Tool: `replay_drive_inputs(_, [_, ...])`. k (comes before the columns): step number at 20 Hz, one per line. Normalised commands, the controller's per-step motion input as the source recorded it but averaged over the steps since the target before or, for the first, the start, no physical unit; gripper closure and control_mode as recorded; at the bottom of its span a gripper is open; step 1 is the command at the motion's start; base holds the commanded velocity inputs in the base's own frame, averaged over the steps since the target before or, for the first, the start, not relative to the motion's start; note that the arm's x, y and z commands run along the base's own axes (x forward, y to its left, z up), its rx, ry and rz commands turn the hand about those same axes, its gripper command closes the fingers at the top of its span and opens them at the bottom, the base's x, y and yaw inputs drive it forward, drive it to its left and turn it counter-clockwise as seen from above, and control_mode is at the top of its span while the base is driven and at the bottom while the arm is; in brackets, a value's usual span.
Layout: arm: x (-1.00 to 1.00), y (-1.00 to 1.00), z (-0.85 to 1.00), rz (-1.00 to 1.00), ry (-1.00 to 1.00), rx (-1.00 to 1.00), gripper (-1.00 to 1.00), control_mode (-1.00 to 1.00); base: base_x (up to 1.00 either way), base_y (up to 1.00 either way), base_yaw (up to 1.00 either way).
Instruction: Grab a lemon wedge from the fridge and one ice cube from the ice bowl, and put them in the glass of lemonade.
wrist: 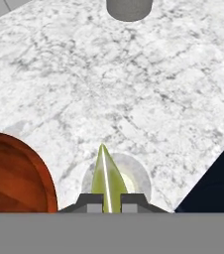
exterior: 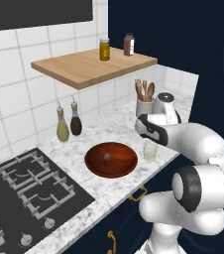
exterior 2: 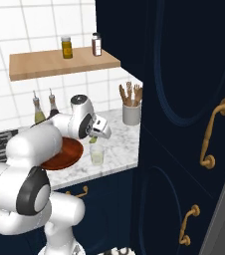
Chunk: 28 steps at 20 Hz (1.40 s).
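Above the glass of lemonade (wrist: 116, 181), the gripper (wrist: 108, 199) is closed on the lemon wedge (wrist: 106, 176), its fingertips pinching the wedge's wide end while the point sticks out over the glass's mouth. Just left of the glass sits the ice bowl (exterior: 111, 159) on the marble counter (wrist: 134, 89). Farther back stands a white utensil crock (exterior 2: 131, 114).

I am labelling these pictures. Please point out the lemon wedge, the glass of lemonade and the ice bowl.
lemon wedge (wrist: 106, 178): hand view, its yellow-green middle between the fingertips.
glass of lemonade (exterior: 150, 151): left base view, its clear side wall.
ice bowl (exterior: 111, 159): left base view, its reddish-brown inner floor.
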Motion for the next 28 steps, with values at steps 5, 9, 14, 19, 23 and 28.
replay_drive_inputs(5, [0.0,0.0,-0.01,0.0,0.0,0.0,1.0,-1.0,0.0,0.0,0.0])
replay_drive_inputs(9, [0.14,0.0,0.0,0.0,0.0,0.0,1.0,-1.0,0.0,0.0,0.0])
replay_drive_inputs(14, [0.07,0.0,0.0,0.0,0.0,0.0,-1.0,-1.0,0.0,0.0,0.0])
replay_drive_inputs(19, [0.0,0.0,0.0,0.0,0.0,0.0,-1.0,-1.0,0.0,0.0,0.0])
replay_drive_inputs(23, [0.0,0.0,0.0,0.0,0.0,0.0,-1.0,-1.0,0.0,0.0,0.0])
replay_drive_inputs(28, [0.0,0.0,0.0,0.0,0.0,0.0,-1.0,-1.0,0.0,0.0,0.0])
